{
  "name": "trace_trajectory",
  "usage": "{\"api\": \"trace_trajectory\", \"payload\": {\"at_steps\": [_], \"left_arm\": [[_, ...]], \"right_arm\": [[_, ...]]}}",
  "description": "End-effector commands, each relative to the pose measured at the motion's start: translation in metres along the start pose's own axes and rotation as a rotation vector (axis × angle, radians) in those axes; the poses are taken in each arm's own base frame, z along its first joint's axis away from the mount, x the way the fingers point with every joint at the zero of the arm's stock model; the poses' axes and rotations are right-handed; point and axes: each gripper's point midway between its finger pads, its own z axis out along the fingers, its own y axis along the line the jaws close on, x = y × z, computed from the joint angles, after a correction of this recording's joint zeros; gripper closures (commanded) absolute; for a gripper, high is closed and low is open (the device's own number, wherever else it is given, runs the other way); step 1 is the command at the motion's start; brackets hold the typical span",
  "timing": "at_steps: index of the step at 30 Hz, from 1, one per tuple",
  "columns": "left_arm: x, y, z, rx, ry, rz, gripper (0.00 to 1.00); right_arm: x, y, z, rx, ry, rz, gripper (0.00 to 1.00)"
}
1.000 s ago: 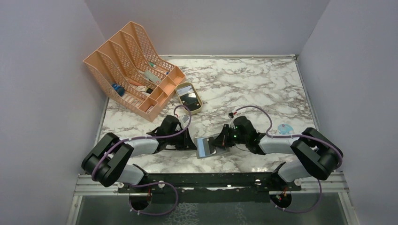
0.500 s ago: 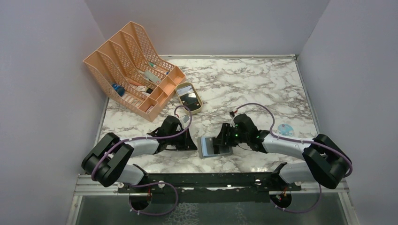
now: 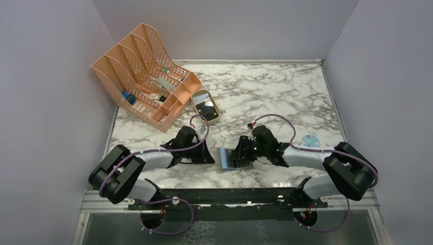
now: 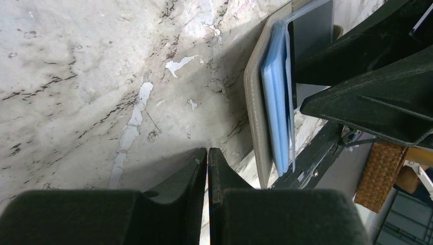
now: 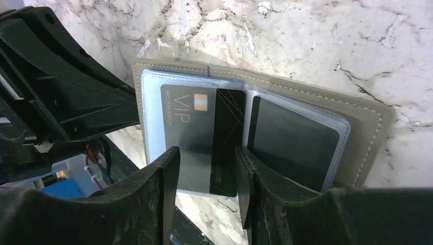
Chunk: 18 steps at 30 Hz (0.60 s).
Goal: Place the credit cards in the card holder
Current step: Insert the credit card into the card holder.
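The grey card holder (image 3: 227, 159) lies open on the marble between the two grippers. Its blue-grey pockets (image 5: 153, 102) face up. A dark credit card marked VIP (image 5: 189, 122) lies on the left half, and a second dark card (image 5: 293, 138) sits in the right pocket. My right gripper (image 5: 207, 155) hovers open just over the VIP card, fingers either side of it, gripping nothing. My left gripper (image 4: 208, 151) is shut and empty, low over the table just left of the holder's grey edge (image 4: 255, 112) and apart from it.
A large peach mesh file rack (image 3: 143, 71) stands at the back left. Beside it is a tan oval tray (image 3: 206, 118) with a dark flat thing inside. A small round blue-white object (image 3: 310, 140) lies near the right arm. The table's front rail (image 3: 230, 194) runs close below the holder.
My right gripper's jaws have gone from shut to open over the holder, and the holder has shifted slightly right and lies flatter. The left arm has not moved.
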Motion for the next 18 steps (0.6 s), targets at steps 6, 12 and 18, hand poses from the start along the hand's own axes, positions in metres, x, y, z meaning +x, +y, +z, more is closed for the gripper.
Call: {"api": "trace_trajectory", "payload": {"at_steps": [6,12,18], "left_arm": [[0.007,0.014,0.007,-0.071,0.016,0.001,0.90],[0.007,0.016,0.008,-0.078,0.006,-0.011,0.89],[-0.005,0.015,0.004,-0.114,-0.029,-0.001,0.89]], "right_arm": [[0.006,0.017,0.006,-0.078,0.025,0.017,0.55],[0.007,0.032,0.002,-0.162,0.023,0.028,0.60],[0.007,0.034,-0.002,-0.168,0.029,0.027,0.62]]}}
